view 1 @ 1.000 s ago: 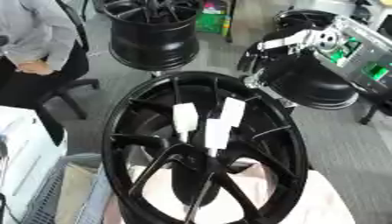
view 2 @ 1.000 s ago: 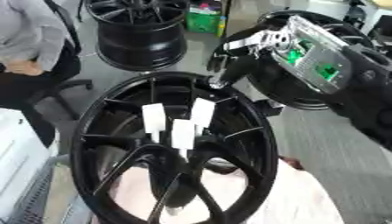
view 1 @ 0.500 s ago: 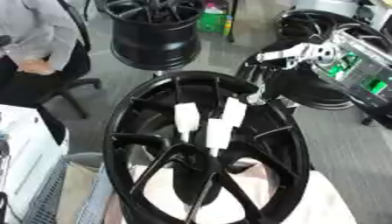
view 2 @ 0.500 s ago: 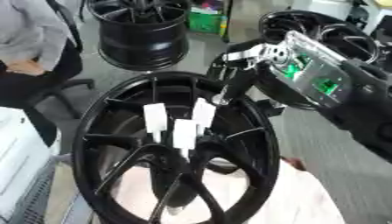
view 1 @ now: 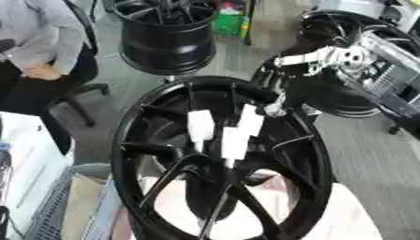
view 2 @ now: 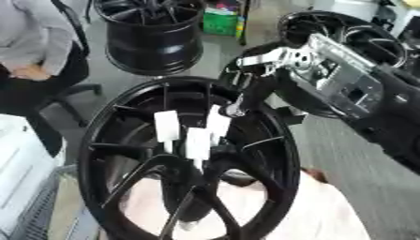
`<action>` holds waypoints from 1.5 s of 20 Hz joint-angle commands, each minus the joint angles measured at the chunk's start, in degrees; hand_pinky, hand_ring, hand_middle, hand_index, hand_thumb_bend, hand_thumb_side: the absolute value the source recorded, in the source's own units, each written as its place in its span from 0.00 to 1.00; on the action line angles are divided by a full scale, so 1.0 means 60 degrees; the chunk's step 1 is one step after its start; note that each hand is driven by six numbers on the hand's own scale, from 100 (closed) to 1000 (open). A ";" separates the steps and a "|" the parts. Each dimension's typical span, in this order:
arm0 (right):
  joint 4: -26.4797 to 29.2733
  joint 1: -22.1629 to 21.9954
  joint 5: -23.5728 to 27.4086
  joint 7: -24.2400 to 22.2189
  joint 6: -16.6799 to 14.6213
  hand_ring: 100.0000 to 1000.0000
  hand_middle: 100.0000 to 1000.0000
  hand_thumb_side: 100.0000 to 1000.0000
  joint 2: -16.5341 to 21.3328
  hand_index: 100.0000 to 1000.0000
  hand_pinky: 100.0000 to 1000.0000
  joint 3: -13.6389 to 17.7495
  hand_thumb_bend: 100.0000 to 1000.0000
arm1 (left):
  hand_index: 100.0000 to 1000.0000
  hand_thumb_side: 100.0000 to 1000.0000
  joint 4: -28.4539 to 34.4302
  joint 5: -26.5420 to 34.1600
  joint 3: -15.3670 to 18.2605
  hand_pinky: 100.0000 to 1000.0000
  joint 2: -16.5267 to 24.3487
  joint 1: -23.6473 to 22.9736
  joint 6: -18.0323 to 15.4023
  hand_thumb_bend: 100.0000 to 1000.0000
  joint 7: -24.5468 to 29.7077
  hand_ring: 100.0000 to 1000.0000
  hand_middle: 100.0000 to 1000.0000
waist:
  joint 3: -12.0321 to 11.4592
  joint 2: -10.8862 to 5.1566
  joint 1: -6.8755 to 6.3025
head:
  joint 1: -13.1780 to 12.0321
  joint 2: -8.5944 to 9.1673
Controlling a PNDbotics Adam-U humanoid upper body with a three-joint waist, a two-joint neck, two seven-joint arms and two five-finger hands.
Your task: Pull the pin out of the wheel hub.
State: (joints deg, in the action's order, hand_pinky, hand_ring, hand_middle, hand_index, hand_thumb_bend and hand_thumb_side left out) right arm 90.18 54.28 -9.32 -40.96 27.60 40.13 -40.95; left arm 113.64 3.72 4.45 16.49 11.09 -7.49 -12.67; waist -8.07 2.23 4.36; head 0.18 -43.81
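A large black wheel hub (view 1: 123, 154) lies in the middle, spokes facing up. Three white pins stand near its centre: a left one (view 1: 200, 125), a lower middle one (view 1: 235, 140) and a right one (view 1: 250, 119). My right hand (view 2: 256, 84) comes in from the upper right, black with silver parts, fingers pointing down over the hub. Its fingertips (view 2: 234, 111) hang just right of the right pin's top, with nothing visibly held. I cannot tell whether they touch the pin. My left hand shows in no view.
A second black wheel (view 1: 168, 37) stands at the back, and another (view 1: 361, 103) lies behind my right arm. A person sits on a chair (view 1: 41, 51) at the far left. A pale cloth (view 1: 336, 220) lies under the hub, and a white box (view 1: 20, 154) stands at left.
My right hand has moved a little, from the hub's rim to just beside the right pin. The pins and hub have stayed put.
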 commanded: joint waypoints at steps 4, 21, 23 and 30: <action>0.0124 -0.0016 0.0024 -0.0039 0.0318 0.83 0.81 0.26 0.0273 0.87 0.83 0.0140 0.30 | 0.83 0.68 0.0159 -0.0022 -0.0016 0.73 0.0031 0.0078 0.0011 0.00 0.0040 0.81 0.61 | -0.0011 -0.0045 -0.0063 | 0.0014 -0.0049; -0.0603 -0.0310 -0.0119 -0.0017 0.0174 0.83 0.81 0.28 -0.0286 0.86 0.82 0.0119 0.30 | 0.83 0.68 0.0159 0.0041 -0.0038 0.73 -0.0039 0.0106 0.0038 0.00 0.0078 0.81 0.61 | -0.0158 0.0036 -0.0051 | 0.0146 0.0028; -0.0644 -0.0319 -0.0099 -0.0006 0.0161 0.83 0.81 0.27 -0.0334 0.86 0.82 0.0114 0.30 | 0.83 0.68 0.0159 0.0043 -0.0034 0.73 -0.0043 0.0108 0.0047 0.00 0.0072 0.81 0.61 | -0.0169 0.0048 -0.0046 | 0.0151 0.0033; -0.0845 -0.0439 -0.0187 -0.0001 0.0186 0.83 0.81 0.25 -0.0464 0.86 0.82 0.0113 0.31 | 0.83 0.68 0.0159 0.0051 -0.0032 0.73 -0.0054 0.0140 0.0041 0.00 0.0067 0.81 0.61 | -0.0213 0.0086 -0.0023 | 0.0177 0.0068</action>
State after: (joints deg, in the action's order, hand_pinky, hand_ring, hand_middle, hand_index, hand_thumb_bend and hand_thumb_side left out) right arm 85.24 50.80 -9.93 -40.48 27.98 36.64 -40.98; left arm 113.64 3.84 4.19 15.63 11.14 -7.25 -12.39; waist -9.34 3.23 4.53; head 1.18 -43.78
